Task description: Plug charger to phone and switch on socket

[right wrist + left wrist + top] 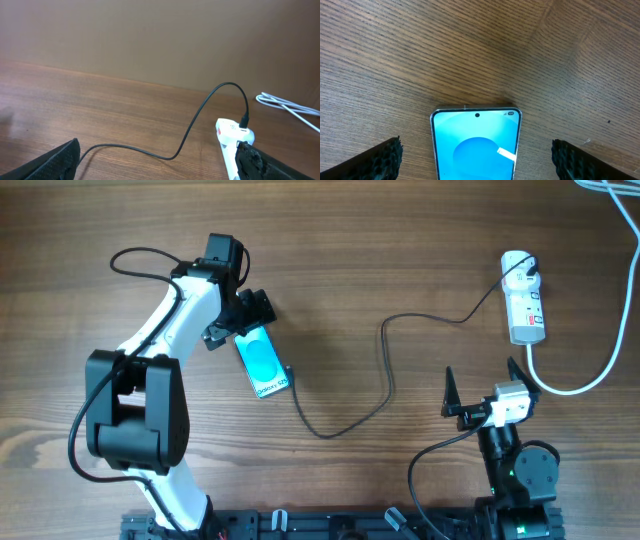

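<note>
overhead, charger (385, 370) plugged into socket (524, 305), left tool (240, 325) wide over phone (264, 362)

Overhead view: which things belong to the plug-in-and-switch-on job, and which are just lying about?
Job:
- phone, teal screen up
- charger, thin black cable, its plug in the socket
- socket, white strip
- left gripper, open at the phone
- right gripper, open

Lying about:
- thick white cord trailing from the socket
- wooden table
</note>
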